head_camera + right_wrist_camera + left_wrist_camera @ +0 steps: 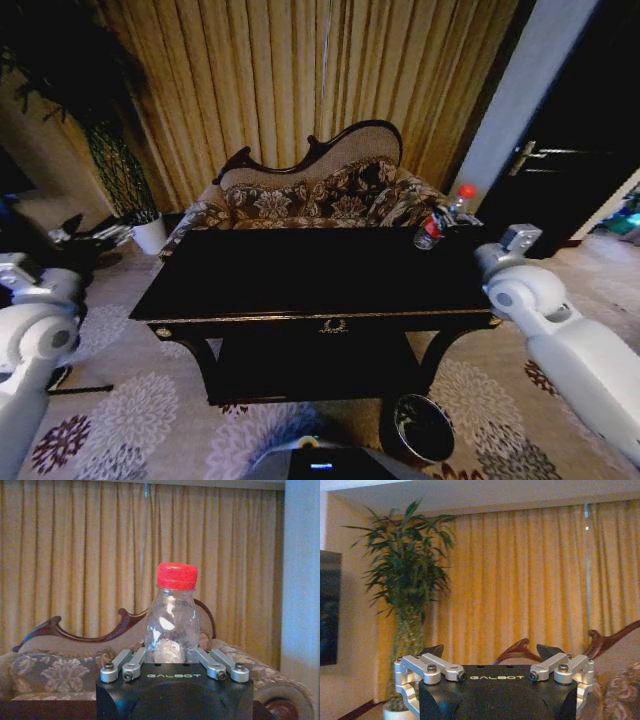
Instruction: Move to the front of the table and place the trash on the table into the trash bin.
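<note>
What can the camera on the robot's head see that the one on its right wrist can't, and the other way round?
Head view only: the whole table, the bin on the floor in front of it, a potted plant.

Right wrist view only: the right gripper closed around the bottle, seen close up.

Both: the red-capped bottle, the sofa and the curtains.

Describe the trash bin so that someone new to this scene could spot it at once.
Start at the large dark table in front of the sofa. On the carpet by the table's near right leg stands the trash bin, a small round bin with a black inside. The white plant pot stands far off, to the left.
</note>
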`<state>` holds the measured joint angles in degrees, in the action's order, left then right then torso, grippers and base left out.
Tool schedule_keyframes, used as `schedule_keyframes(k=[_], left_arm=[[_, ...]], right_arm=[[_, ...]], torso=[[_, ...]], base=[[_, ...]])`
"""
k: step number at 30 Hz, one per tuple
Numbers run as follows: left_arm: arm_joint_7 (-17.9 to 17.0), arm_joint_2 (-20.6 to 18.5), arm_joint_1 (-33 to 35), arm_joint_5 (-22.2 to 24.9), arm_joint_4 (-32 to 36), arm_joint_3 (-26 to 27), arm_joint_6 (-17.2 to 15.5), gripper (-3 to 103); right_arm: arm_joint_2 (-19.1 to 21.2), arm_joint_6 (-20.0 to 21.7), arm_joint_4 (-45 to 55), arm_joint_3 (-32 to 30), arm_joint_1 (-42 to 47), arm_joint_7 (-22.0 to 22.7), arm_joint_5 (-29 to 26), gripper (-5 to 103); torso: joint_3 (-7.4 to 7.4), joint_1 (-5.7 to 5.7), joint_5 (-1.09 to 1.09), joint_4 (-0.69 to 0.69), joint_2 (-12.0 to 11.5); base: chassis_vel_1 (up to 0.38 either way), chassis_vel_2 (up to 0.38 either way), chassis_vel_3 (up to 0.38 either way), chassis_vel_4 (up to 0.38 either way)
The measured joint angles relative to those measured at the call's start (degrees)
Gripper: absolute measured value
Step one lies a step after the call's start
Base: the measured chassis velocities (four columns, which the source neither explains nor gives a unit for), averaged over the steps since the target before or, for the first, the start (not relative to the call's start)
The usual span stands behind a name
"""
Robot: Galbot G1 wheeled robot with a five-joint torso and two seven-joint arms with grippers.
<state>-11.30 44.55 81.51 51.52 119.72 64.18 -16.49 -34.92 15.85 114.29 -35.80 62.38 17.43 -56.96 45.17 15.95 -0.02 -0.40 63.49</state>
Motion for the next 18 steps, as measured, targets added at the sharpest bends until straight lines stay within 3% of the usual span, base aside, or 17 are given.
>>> schedule_keyframes(k=[3, 8, 15, 18], left_arm=[[0.2, 0.6, 1.9, 0.0, 0.6, 2.4, -1.3, 100], [0.5, 0.7, 1.8, 0.0, 0.7, 2.0, -1.2, 100], [6.9, -0.2, -0.4, 2.5, -0.1, -1.2, 4.4, 100], [7.5, -0.7, -0.9, 2.9, -0.1, -1.5, 4.7, 100]], right_arm=[[-0.6, -0.1, -0.1, -0.5, 1.0, 0.1, 0.7, 26], [-1.3, -0.1, 0.4, -0.1, 1.4, 0.4, 1.2, 26], [-2.8, 0.1, 2.4, 0.8, 2.0, 0.4, 1.1, 26], [-3.1, 0.4, 2.9, 1.0, 1.9, 0.4, 1.0, 26]], torso=[[0.0, 0.0, 0.02, 0.0, 0.0], [0.0, 0.0, 0.02, -0.01, 0.0], [0.0, 0.01, 0.01, -0.01, 0.0], [0.01, 0.01, 0.01, -0.02, 0.0]], base=[[0.0, 0.0, 0.0, 0.0], [0.0, 0.0, 0.0, 0.0], [0.0, 0.0, 0.0, 0.0], [0.0, 0.0, 0.0, 0.0]])
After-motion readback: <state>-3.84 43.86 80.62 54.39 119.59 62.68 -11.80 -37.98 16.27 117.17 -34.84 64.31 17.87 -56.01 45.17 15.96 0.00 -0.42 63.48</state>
